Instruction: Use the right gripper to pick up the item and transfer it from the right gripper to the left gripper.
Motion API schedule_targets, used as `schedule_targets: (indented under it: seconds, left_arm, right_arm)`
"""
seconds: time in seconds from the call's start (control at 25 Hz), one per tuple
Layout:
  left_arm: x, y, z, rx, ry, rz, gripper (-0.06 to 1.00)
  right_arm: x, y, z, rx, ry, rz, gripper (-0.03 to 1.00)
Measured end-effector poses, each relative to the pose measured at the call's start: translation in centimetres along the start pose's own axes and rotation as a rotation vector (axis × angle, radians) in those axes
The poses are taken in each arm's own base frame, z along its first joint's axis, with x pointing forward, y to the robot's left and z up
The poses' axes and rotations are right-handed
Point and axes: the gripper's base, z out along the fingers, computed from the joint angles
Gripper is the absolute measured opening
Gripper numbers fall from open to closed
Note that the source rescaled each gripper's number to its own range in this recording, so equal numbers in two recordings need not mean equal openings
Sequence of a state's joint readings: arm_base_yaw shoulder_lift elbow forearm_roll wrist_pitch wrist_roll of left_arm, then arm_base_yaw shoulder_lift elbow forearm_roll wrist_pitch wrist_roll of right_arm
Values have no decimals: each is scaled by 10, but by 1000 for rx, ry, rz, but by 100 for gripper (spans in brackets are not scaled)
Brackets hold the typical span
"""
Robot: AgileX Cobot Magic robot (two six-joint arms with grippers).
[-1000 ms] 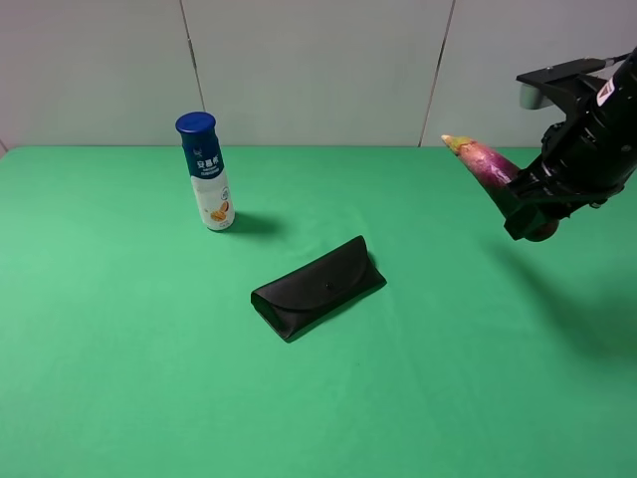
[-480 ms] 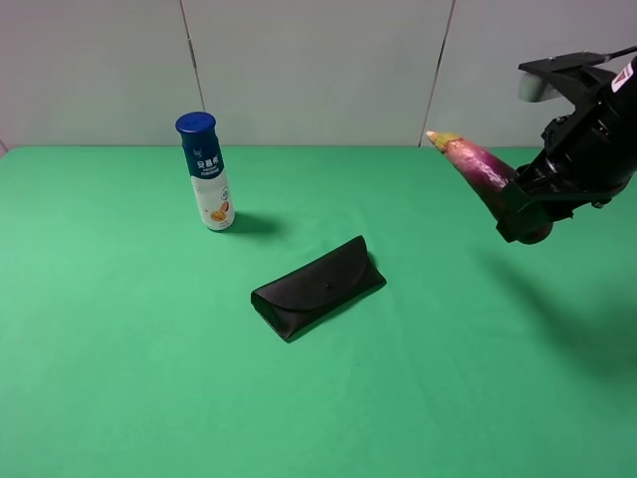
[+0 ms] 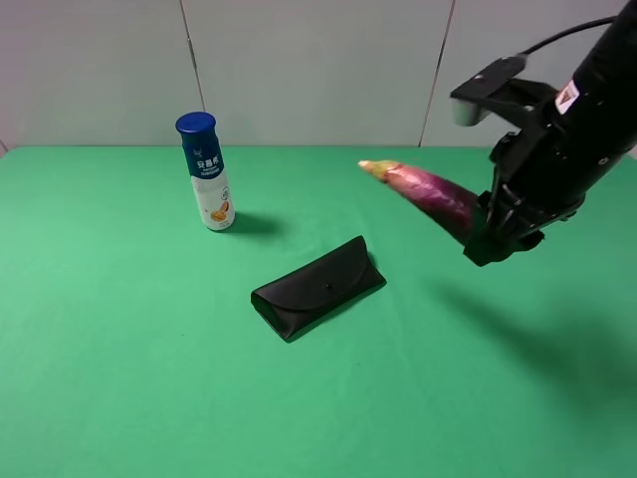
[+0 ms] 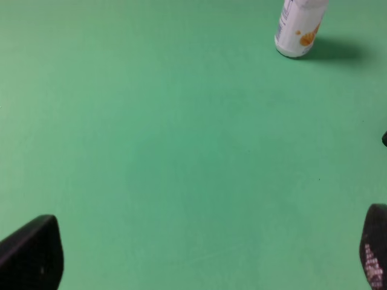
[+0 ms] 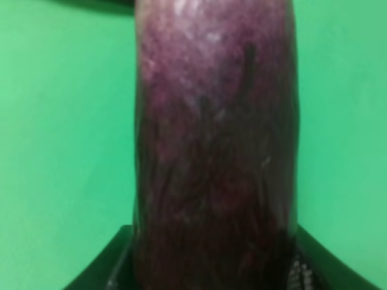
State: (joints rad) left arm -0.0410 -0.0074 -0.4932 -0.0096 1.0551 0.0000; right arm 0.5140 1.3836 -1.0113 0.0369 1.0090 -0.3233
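Your holdings on the green desk (image 3: 119,349):
- purple eggplant (image 3: 423,194): in the air right of centre, clear of the desk, pale tip slanting up toward the left
- right gripper (image 3: 485,234): fingers clamped on the eggplant's thick end
- left gripper (image 4: 202,257): fingers (image 4: 30,254) wide apart, holding nothing, over bare desk
- blue-capped bottle (image 3: 205,174): upright, rear left
- black glasses case (image 3: 318,287): lying flat at centre, well apart from the bottle

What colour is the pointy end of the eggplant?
Pale yellowish, fading into magenta-purple along the eggplant; the exterior high view shows it best.
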Motion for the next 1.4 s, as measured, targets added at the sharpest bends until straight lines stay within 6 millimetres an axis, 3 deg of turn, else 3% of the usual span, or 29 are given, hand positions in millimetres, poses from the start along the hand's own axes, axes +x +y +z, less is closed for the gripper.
schedule_targets:
  seconds: [0.68,1.12,1.4]
  left_arm:
    - [-1,0,3,0,19,0,98]
    - [-31,-2,44,72,294,283,98]
    - [-43,-15,70,225,293,423,98]
  right_arm:
    - [-9,64,0,-33,14,-311,0]
    - [-6,74,-1,-47,43,-354,0]
    - [-6,74,-1,-47,43,-355,0]
